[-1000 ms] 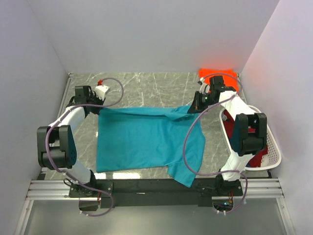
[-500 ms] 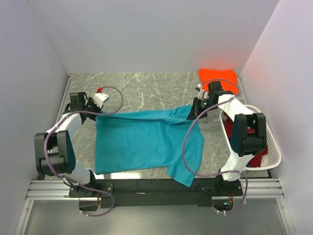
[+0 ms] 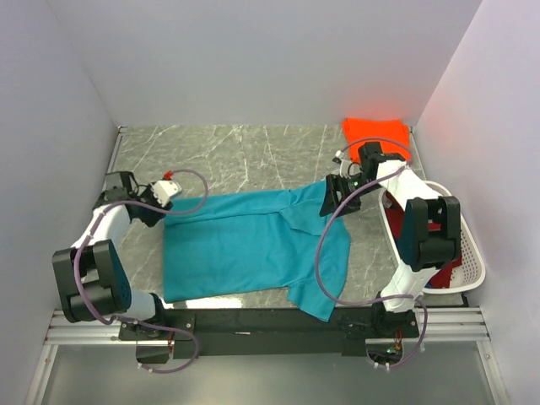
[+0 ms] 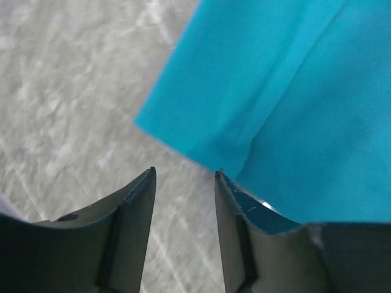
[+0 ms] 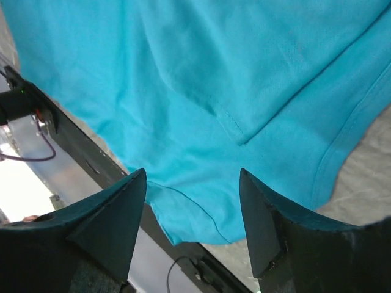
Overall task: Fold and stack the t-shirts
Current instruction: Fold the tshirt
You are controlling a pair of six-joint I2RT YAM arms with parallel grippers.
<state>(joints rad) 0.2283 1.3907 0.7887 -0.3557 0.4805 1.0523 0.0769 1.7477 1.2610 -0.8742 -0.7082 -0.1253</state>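
Noting teal t-shirt (image 3: 245, 245) spread flat on surface (image 3: 253, 152) left of laundry basket (image 3: 477, 261), evidently laid out for folding. Finding left pincer (image 4: 183, 177), farthest from basket, and right pincer (image 5: 192, 174), beside it, both parted, gripping nothing.

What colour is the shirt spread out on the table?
Plain teal t-shirt, clearest in the top external view.

No text, label, brand, number or sign can be read in any of the views
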